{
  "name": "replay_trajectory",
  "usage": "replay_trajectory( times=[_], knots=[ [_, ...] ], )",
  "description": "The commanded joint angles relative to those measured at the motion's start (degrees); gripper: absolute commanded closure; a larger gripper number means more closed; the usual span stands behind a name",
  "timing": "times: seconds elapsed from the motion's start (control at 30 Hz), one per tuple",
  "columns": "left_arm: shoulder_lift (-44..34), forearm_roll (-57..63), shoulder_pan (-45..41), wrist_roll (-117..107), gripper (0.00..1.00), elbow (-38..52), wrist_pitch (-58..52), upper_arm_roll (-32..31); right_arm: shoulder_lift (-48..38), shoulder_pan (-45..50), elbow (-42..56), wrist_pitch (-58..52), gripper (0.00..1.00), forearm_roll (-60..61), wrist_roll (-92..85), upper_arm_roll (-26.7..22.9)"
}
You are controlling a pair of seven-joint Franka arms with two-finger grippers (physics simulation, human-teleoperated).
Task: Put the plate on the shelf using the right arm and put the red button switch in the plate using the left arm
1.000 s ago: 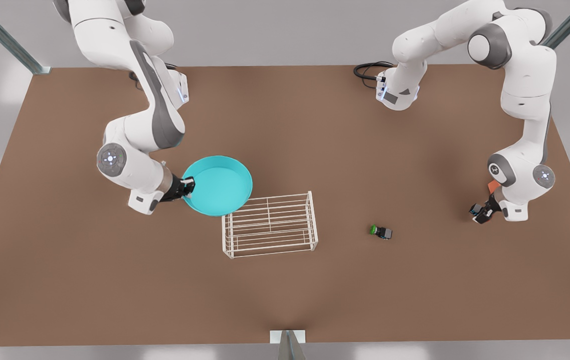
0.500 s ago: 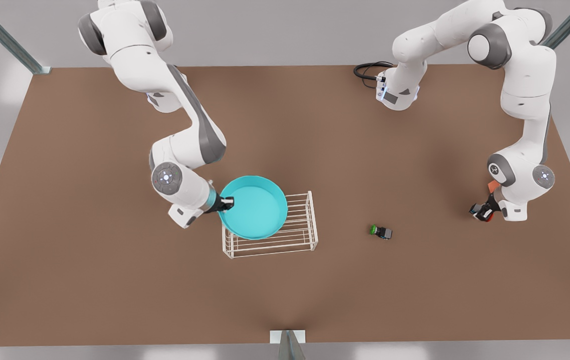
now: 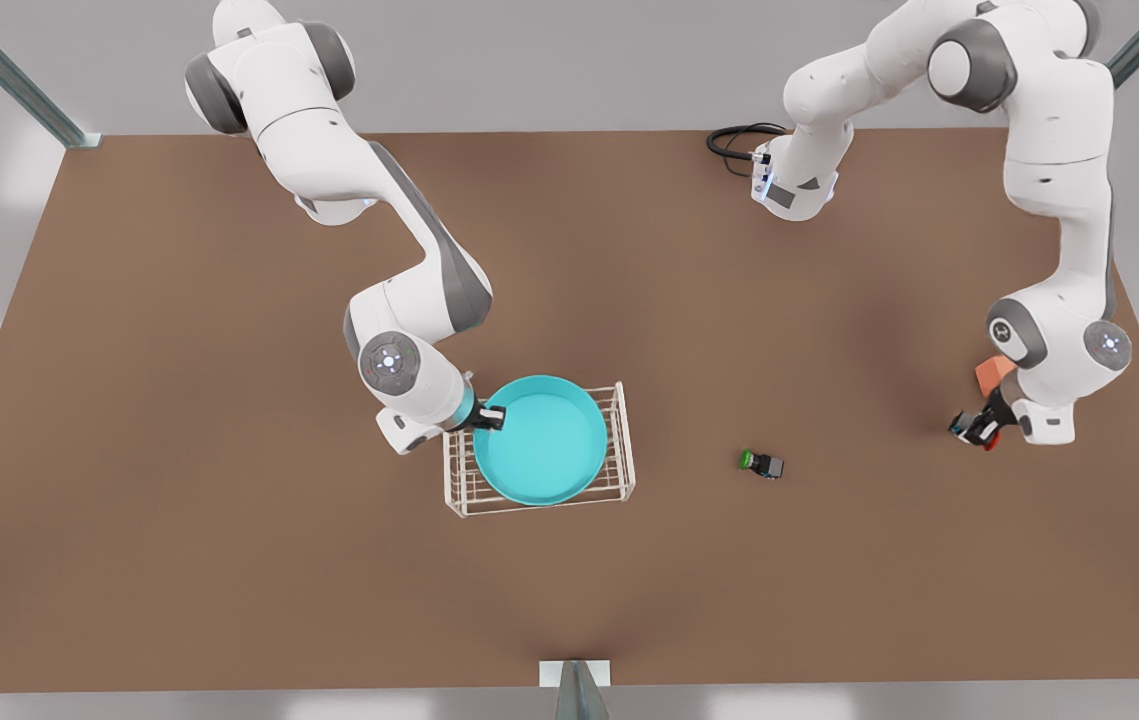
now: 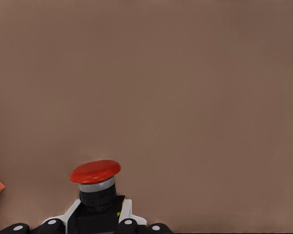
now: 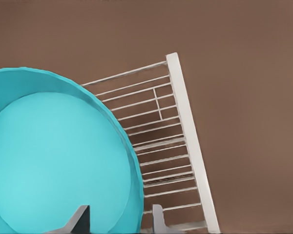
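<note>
The plate [image 3: 544, 443] is resting on the shelf [image 3: 621, 440] with the right pincer [image 3: 489, 418] open around its rim, while the red button switch [image 3: 989, 440] is being gripped by the left pincer [image 3: 977, 430]

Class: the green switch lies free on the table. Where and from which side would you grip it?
Probably from above, across the dark body of the green switch. It lies on its side, green cap toward the rack, so the body's flat sides suit fingers better than the round cap.

Brown table [image 3: 229, 560]: rack [image 3: 619, 470], green-capped switch [image 3: 761, 463]
</note>
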Motion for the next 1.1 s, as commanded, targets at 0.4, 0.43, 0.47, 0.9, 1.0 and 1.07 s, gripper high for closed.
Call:
replay_trajectory(
  times=[0.4,0.43,0.47,0.9,1.0,1.07],
  knots=[
    [-7.6,2.7,-12.5,-36.6,0.58,21.3,-39.8,-18.2,-23.7,-15.3,-0.2,-28.6,0.00,-11.9,-38.6,-6.0],
    [-7.3,2.6,-15.3,-41.5,0.58,22.1,-39.8,-18.2,-23.5,-15.3,-0.2,-29.8,0.00,-11.4,-38.6,-6.1],
    [-7.1,2.4,-17.9,-45.8,0.58,22.1,-39.8,-18.2,-23.5,-15.4,0.0,-29.6,0.00,-11.9,-38.6,-6.5],
    [5.8,1.7,-39.0,-79.6,0.58,40.0,-23.3,-18.5,-22.1,-17.8,1.5,-28.9,0.00,-10.7,-40.6,-6.5],
    [8.2,1.7,-40.0,-85.6,0.58,40.1,-12.1,-20.3,-22.1,-17.7,1.5,-28.5,0.00,-10.9,-40.5,-6.4],
    [9.3,2.0,-40.7,-87.0,0.58,40.1,-8.4,-20.3,-22.1,-17.8,1.5,-28.6,0.00,-10.9,-40.5,-6.5]
  ],
)
